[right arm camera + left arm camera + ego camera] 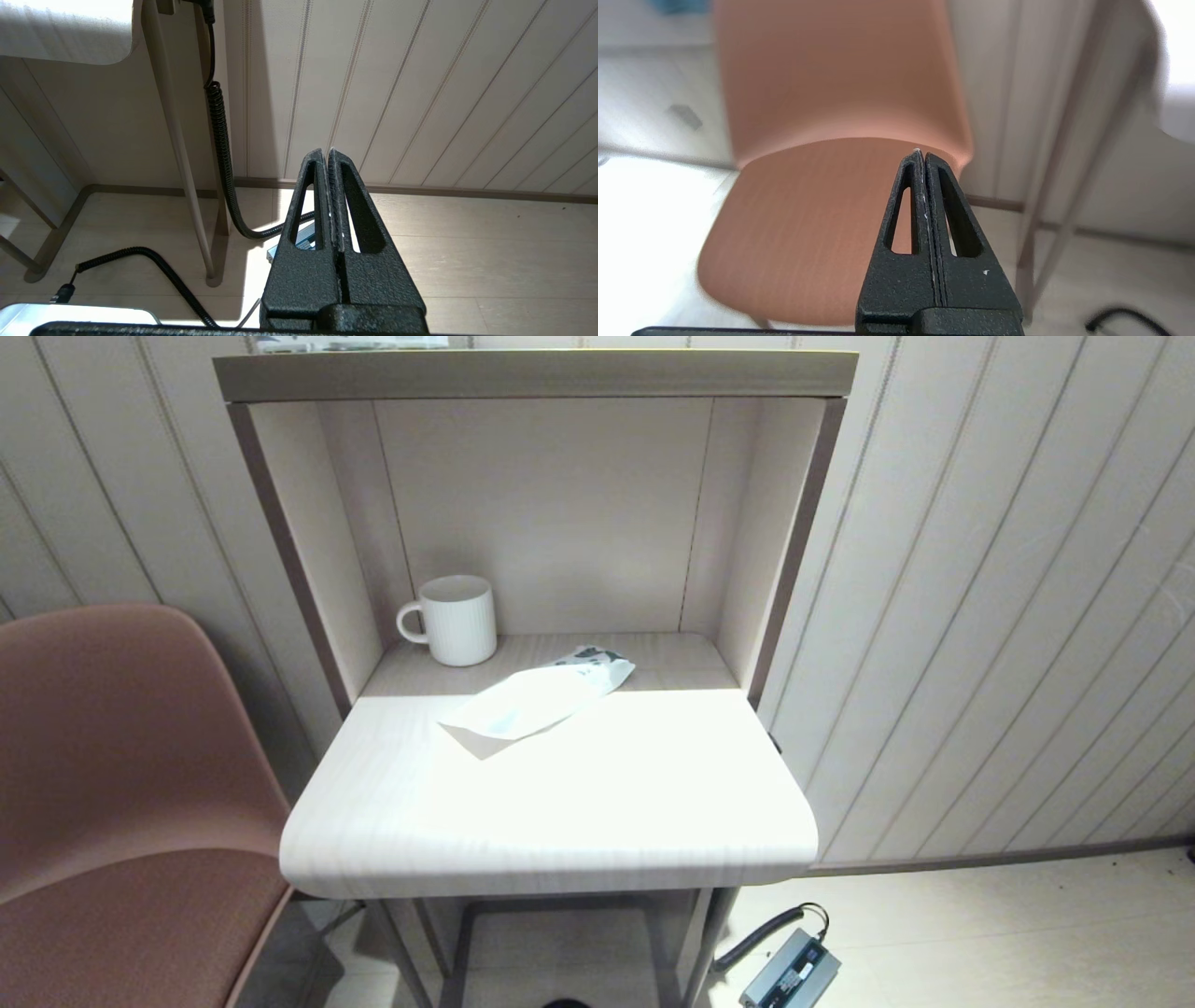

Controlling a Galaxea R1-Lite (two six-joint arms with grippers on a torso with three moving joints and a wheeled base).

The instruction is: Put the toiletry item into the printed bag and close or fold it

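The printed bag (539,698) lies flat on the desk (560,803), seemingly folded; no tube shows, perhaps already inside. Both arms are parked out to either side of it: left gripper (923,156) and right gripper (326,156) clenched, empty.

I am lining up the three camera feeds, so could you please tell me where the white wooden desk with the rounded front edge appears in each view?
Head view: the white wooden desk fills the centre, carrying the white printed plastic pouch.
Left wrist view: only its rounded corner shows at the upper right edge.
Right wrist view: its underside corner shows at the upper left.
Shared landmark: the desk's slim pale leg, also seen in the left wrist view.
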